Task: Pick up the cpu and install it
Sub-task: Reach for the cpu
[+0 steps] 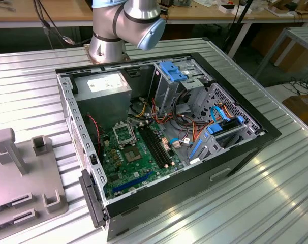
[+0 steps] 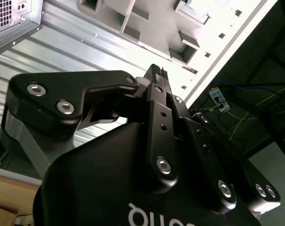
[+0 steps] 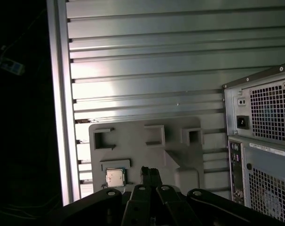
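The step in hand looks like the approach for the pickup: the cpu (image 3: 115, 177) lies flat in a shallow pocket of the grey fixture (image 3: 147, 153), untouched. The end effector (image 3: 150, 173) hangs over the fixture just beside that pocket, clenched on nothing. A grasp calls for its tips parted and centred astride the chip (the pocket walls look close). Raised blocks (image 3: 154, 134) stand on the fixture near the pocket. The computer case (image 1: 266, 134), socket (image 1: 124, 134) inside, stands beside the fixture on the tabletop (image 3: 147, 70).
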Motion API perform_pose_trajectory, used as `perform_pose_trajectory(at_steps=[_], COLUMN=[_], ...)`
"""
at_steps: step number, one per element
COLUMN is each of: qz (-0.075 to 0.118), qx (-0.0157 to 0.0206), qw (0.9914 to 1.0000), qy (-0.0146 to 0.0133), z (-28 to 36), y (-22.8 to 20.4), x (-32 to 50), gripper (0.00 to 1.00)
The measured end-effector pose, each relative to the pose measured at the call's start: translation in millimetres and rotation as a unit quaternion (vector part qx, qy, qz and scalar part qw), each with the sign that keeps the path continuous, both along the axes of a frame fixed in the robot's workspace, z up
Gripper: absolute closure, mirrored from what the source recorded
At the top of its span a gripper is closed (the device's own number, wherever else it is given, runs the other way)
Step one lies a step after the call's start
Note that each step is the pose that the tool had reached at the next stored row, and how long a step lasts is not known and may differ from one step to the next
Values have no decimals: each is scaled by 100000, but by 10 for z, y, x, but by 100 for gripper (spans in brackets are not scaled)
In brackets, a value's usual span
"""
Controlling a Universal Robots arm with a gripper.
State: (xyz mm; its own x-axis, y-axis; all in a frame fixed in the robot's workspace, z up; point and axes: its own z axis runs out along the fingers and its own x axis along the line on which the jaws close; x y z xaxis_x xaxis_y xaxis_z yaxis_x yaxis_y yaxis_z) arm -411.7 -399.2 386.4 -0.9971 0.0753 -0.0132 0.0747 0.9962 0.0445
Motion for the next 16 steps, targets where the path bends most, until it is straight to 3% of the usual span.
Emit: perform_pose_trajectory(at_steps=[16], qz=[0], qx=[4], qw=[100000], qy=[-2], z=[-5], y=[-35], x=[-257], gripper=[89])
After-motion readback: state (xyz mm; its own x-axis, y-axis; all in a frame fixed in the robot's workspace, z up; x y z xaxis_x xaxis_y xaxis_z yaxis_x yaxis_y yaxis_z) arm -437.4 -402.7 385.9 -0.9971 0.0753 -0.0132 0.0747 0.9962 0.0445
